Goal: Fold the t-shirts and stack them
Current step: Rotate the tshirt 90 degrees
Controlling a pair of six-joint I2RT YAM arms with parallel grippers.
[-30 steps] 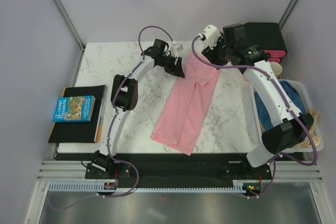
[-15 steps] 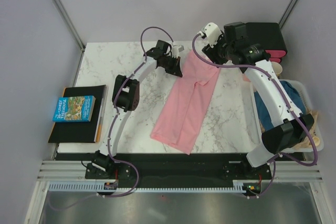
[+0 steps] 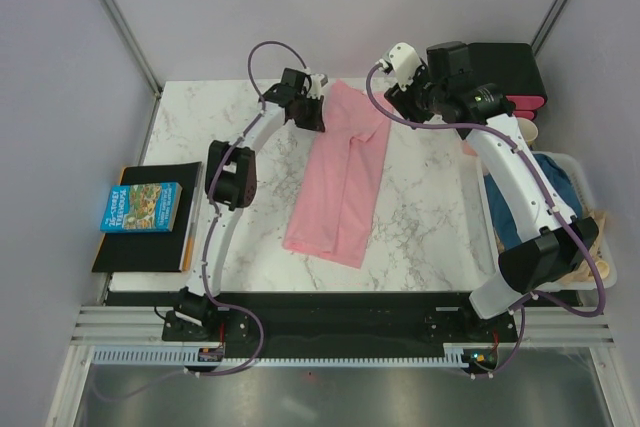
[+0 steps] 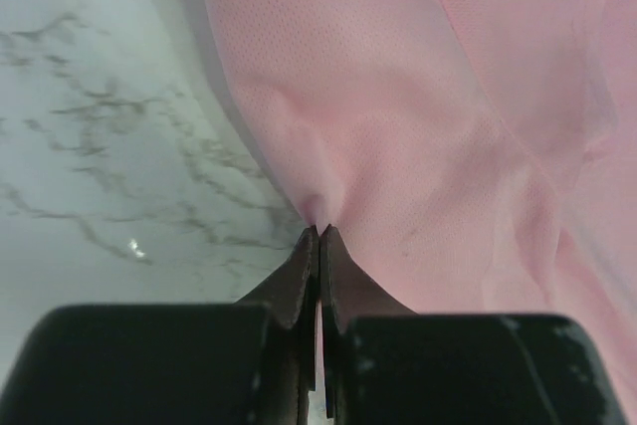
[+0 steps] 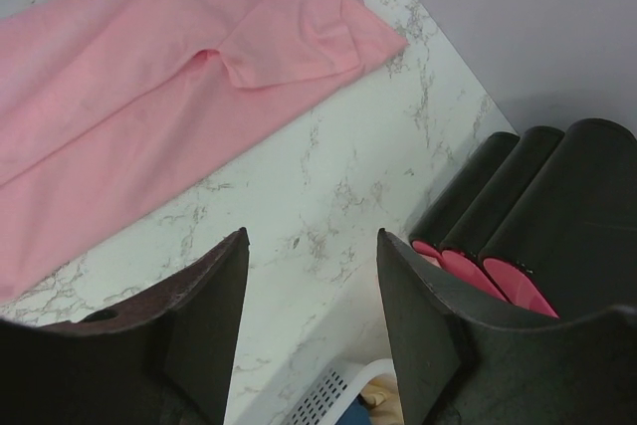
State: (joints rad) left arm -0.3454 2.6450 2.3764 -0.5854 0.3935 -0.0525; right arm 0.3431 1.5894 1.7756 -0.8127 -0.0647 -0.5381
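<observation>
Pink t-shirt (image 3: 338, 179) now farther left

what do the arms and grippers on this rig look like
The left arm and right arm are slim white links with chunky black joints on black bases, and a purple cable loops along each. The left gripper is black and tapers to thin tips. The right gripper is matte black, with fingers that taper to narrow tips.

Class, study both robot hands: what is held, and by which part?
The left hand is shut on the pink t-shirt, pinching its left edge near the far end. The right hand is open and holds nothing.
</observation>
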